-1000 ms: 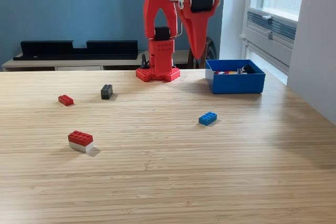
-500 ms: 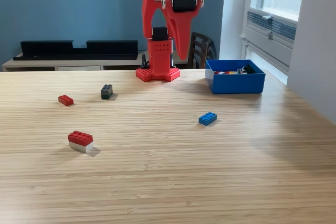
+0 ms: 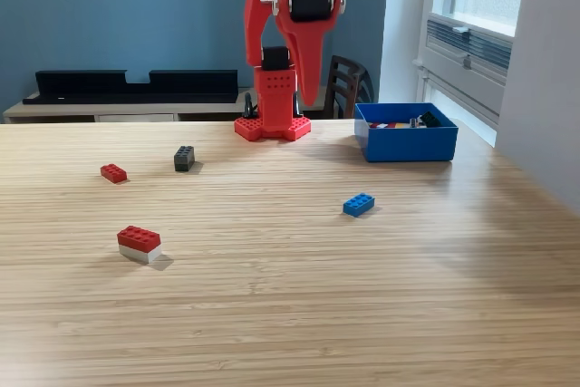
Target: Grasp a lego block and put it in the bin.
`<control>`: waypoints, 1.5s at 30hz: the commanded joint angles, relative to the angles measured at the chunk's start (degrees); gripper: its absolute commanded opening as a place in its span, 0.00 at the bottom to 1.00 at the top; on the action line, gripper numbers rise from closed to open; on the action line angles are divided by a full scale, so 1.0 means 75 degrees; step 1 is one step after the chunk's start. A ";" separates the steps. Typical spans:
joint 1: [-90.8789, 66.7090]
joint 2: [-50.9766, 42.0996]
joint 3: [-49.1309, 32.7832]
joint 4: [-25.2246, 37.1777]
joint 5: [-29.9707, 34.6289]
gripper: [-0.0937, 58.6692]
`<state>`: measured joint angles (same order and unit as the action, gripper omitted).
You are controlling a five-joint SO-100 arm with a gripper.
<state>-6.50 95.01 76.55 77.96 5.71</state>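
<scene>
A wooden table (image 3: 299, 278) stands before a blue wall. The red arm's gripper (image 3: 306, 88) hangs point-down above its base, jaws together, empty. Just right in the exterior view sits the bin (image 3: 405, 143). A blue brick (image 3: 358, 204) lies nearer the camera; a dark brick (image 3: 184, 158), red brick (image 3: 113, 172) and red-and-white brick (image 3: 140, 244) lie left.

The red arm stands upright at top centre of the frame, its hand (image 3: 306, 97) pointing straight down, fingers together, empty.
</scene>
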 commanded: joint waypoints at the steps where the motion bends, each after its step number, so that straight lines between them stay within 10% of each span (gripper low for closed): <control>1: 0.0164 0.0586 0.0105 -0.0375 -0.0105 0.00; 24: 0.2859 0.0586 0.0703 -0.0492 0.0902 0.00; 45: 0.6820 0.0586 0.2660 -0.1617 0.0047 0.00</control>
<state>41.13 95.10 95.54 68.20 7.56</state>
